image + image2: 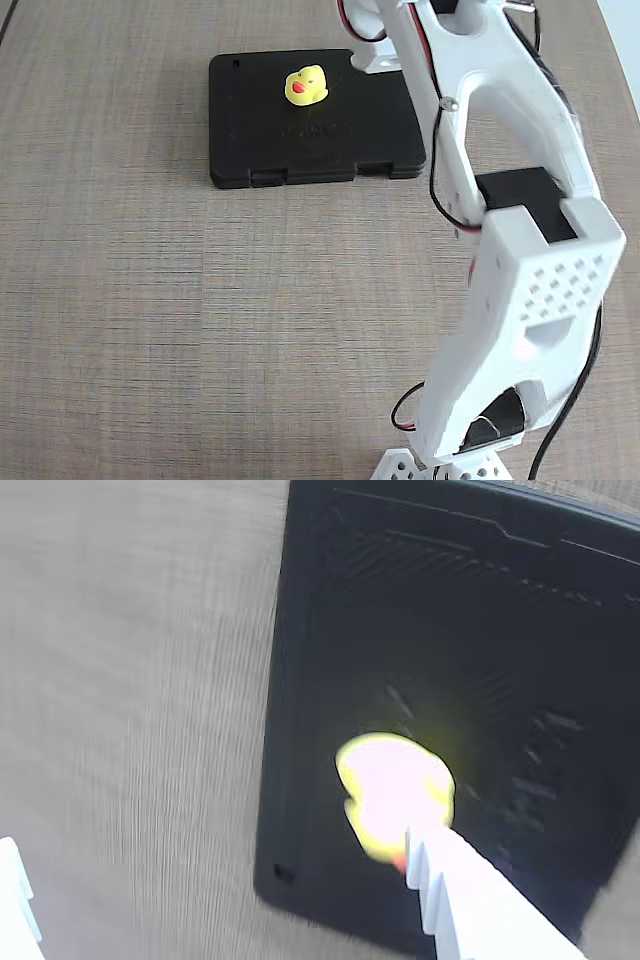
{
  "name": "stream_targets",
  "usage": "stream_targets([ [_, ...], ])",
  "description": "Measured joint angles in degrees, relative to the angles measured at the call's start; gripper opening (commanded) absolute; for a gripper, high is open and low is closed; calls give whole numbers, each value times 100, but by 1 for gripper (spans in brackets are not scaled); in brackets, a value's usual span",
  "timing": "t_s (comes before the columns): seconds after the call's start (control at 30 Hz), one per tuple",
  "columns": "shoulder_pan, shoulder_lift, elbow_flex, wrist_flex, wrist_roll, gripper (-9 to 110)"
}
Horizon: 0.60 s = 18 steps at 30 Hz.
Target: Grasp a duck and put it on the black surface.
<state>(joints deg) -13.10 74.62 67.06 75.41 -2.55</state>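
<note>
White perforated arm (520, 300), black cables.

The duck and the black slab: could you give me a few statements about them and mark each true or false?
1. The duck sits on the black case. True.
2. The duck is blue. False: it is yellow with a red-orange beak.
3. In the wrist view, one white gripper finger shows just beside the duck. True.
4. The black case lies on a glass table. False: the table has a wood-grain top.
5. Several ducks stand on the case. False: only one is visible.
</note>
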Motion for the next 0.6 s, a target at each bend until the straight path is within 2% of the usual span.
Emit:
stream_targets([
  [0.17, 141, 2118, 1134, 422, 0, 33],
  [0.47, 1046, 6091, 4140, 431, -9, -1],
  [0.6, 879, 7269, 5370, 378, -9, 0],
])
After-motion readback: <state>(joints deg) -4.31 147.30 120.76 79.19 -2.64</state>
